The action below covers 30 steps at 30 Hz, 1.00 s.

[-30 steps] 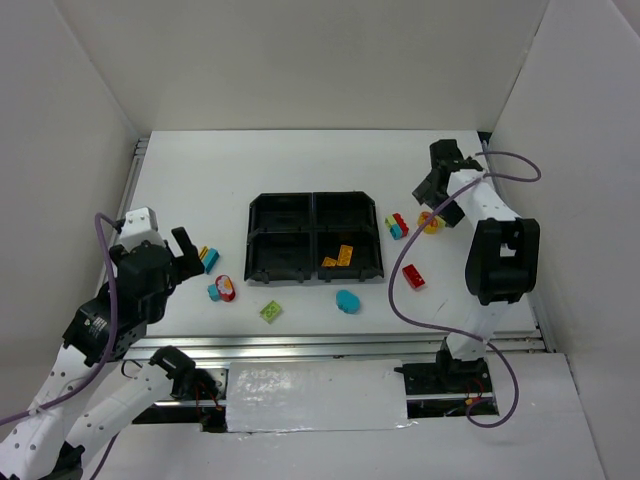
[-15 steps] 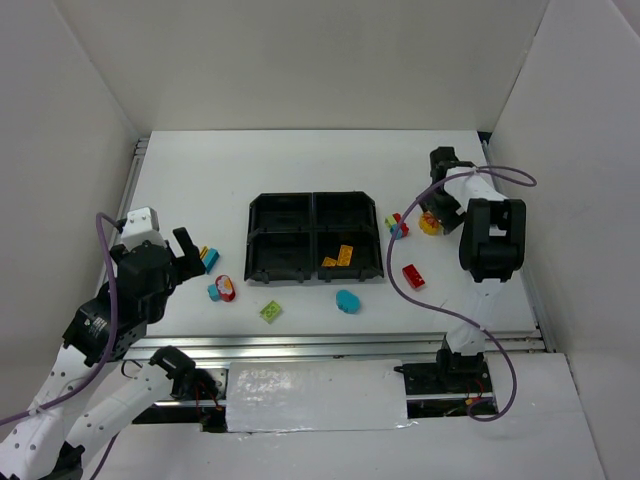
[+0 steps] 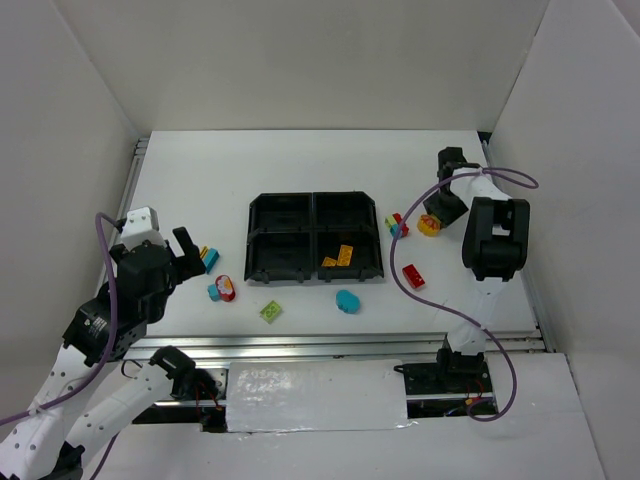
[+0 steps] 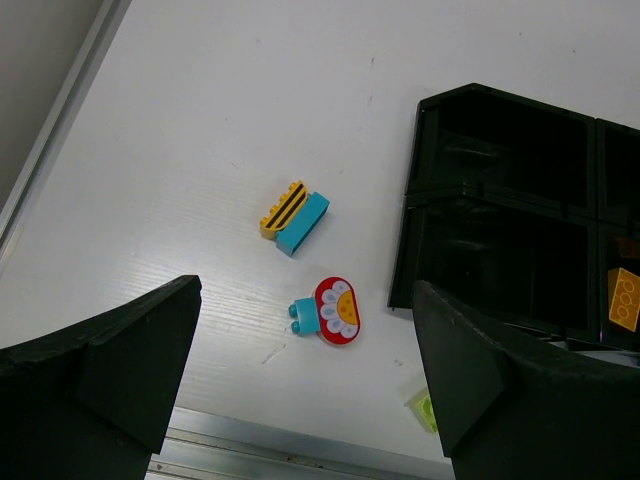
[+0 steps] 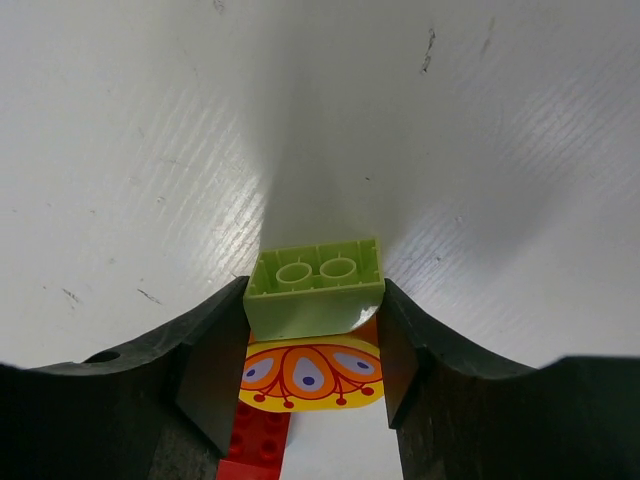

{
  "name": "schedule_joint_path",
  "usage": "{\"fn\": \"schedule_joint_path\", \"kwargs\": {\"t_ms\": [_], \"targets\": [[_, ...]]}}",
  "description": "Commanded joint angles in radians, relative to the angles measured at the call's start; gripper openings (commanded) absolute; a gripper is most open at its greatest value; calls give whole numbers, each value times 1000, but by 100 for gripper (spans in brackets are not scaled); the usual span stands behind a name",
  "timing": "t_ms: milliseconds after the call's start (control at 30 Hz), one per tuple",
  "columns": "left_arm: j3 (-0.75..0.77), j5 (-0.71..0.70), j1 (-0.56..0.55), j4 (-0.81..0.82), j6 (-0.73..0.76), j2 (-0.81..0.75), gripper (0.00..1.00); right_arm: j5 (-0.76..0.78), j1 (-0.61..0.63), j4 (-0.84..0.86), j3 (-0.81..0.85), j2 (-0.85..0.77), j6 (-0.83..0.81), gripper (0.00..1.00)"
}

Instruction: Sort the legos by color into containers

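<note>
**Right hand clamped on a lime green brick, left hand wide open**

Seen from above, a white surface (image 3: 300,160) carries a black tray (image 3: 252,238) with four square compartments in a two-by-two grid. The tray sits near the middle of the surface. Its near-right compartment holds two yellow-orange bricks (image 3: 340,257).

The right hand (image 3: 440,207) points down at the surface, well to the right of the tray. Its wrist camera shows both fingers (image 5: 215,360) pressed against the ends of a lime green brick (image 5: 315,285) with two round studs. The brick is gripped between them. Just below it in that view is a yellow-orange rounded piece (image 5: 310,375) with a red and violet pattern. A red brick (image 5: 255,445) lies a little apart from that piece. Whether the lime brick and the patterned piece are snapped together cannot be told.

A small cluster of green, red and cyan bricks (image 3: 396,224) lies just beside the tray's right wall. A lone red brick (image 3: 413,277) lies nearer the arms. A cyan rounded brick (image 3: 347,300) and a loose lime brick (image 3: 270,311) lie close to the tray's near edge.

The left hand (image 4: 305,285) hovers above the surface to the left of the tray. Its jaws are spread as wide as they go and hold nothing. Below it lies a striped yellow-orange brick joined to a cyan one (image 4: 295,215). Nearer the arms is a red rounded piece against a small cyan brick (image 4: 330,312).
</note>
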Motion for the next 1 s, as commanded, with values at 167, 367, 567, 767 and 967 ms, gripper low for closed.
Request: {"fn": "schedule_joint_path", "kwargs": {"t_ms": [167,367,567,767,967], "targets": [[-1,14,5,42,22,-4,99,-34,-9,123,-101,-156,-27,15],[27,40,5,39,27,31,100,-26,15,166,-190,-382,-36,13],[33,400,7,176,-18,43,99,90,224,139,-267,-652,-19,14],[-140,961,-19,697,-162,126,99,187,589,138,-341,-919,63,16],[-205,957,-194,1003,-167,230,100,340,914,68,-324,-966,188,16]]}}
